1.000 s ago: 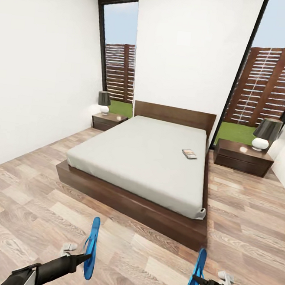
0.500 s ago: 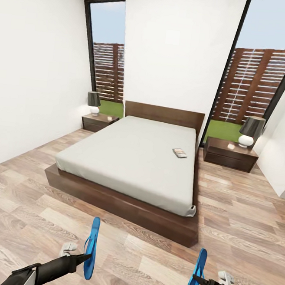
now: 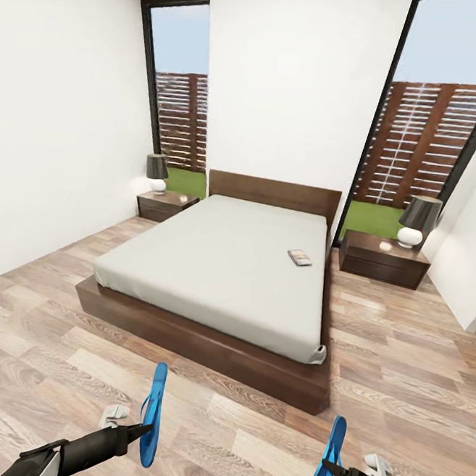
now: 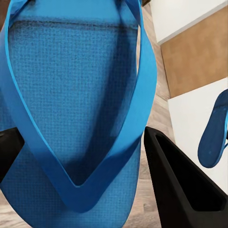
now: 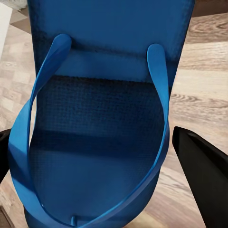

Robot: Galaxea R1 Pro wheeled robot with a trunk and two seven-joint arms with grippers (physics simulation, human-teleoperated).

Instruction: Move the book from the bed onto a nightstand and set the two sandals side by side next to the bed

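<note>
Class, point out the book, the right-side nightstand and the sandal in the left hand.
book (image 3: pixel 299 257), head view, middle of its cover.
right-side nightstand (image 3: pixel 368 243), head view, bare top surface.
sandal in the left hand (image 3: pixel 153 413), head view, middle of its sole edge.

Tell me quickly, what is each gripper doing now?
Left gripper: shut on a blue sandal.
Right gripper: shut on the other blue sandal.

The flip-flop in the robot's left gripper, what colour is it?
Bright blue all over, straps too: the flat blue flip-flop sandal shows best in the left wrist view.
</note>
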